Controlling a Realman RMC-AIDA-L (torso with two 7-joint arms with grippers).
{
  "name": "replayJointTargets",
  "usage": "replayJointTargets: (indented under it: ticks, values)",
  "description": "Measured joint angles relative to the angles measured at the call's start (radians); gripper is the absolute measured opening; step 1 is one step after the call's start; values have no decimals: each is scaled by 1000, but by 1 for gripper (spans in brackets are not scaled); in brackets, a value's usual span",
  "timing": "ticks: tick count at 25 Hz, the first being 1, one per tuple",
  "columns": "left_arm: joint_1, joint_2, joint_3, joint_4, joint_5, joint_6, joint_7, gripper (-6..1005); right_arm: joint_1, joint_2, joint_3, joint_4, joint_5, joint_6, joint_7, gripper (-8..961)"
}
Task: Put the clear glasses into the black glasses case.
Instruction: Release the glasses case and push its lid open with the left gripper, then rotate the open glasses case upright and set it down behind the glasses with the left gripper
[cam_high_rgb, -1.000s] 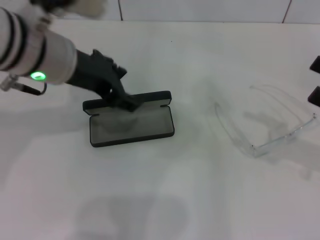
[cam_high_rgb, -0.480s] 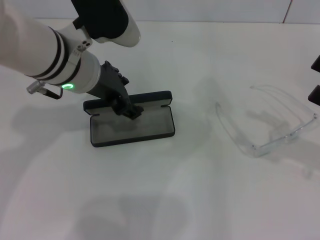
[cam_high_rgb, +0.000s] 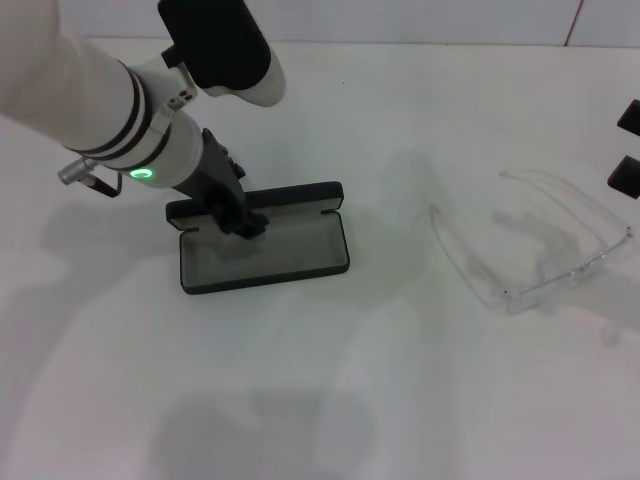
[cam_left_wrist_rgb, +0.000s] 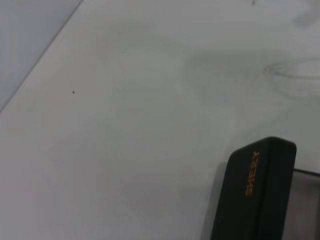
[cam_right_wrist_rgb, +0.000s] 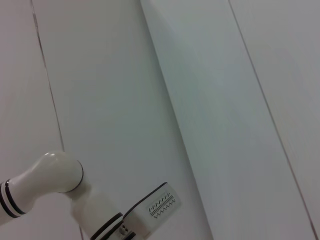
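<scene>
The black glasses case (cam_high_rgb: 265, 252) lies open left of the table's middle, grey lining up, its lid (cam_high_rgb: 290, 194) standing at the far side. My left gripper (cam_high_rgb: 242, 222) reaches down from the upper left, its dark tip against the lid's inner face over the case's left half. In the left wrist view the lid's outer face (cam_left_wrist_rgb: 257, 195) carries orange lettering. The clear glasses (cam_high_rgb: 540, 250) rest on the table at the right, arms unfolded, touching nothing; their faint outline (cam_left_wrist_rgb: 295, 75) also appears in the left wrist view. My right gripper (cam_high_rgb: 628, 148) is open at the right edge, pointing sideways.
The white table (cam_high_rgb: 330, 400) spreads around both objects, and a tiled wall (cam_high_rgb: 400, 20) runs along its far edge. The right wrist view holds only wall panels and part of my left arm (cam_right_wrist_rgb: 50, 182).
My left forearm swung down and in over the case. Its gripper tip slid a little left along the lid. The right gripper shifted slightly sideways. Case and glasses stayed put.
</scene>
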Motion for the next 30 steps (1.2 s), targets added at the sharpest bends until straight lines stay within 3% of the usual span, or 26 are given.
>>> replayJointTargets:
  ticks: [6,12,16,21,23,30]
  values:
    - [-4,0,29,3,10,9,-7,697,-2,3,24,0,2,2,0,874]
    - [-6,0,60,8,16,15,-8,435,-11,6,96,33,4,-7,-22,873]
    - [0,0,65,40,16,37,-10,286,-19,3,234,98,5,-42,-47,874]
    - [17,0,84,106,16,58,-12,197,-55,9,443,149,14,-106,-73,873]
    - [33,0,107,150,15,58,-12,197,-80,12,541,191,39,-154,-98,873]
    - [64,-4,260,277,13,47,-29,199,-112,14,623,234,83,-209,-114,873]
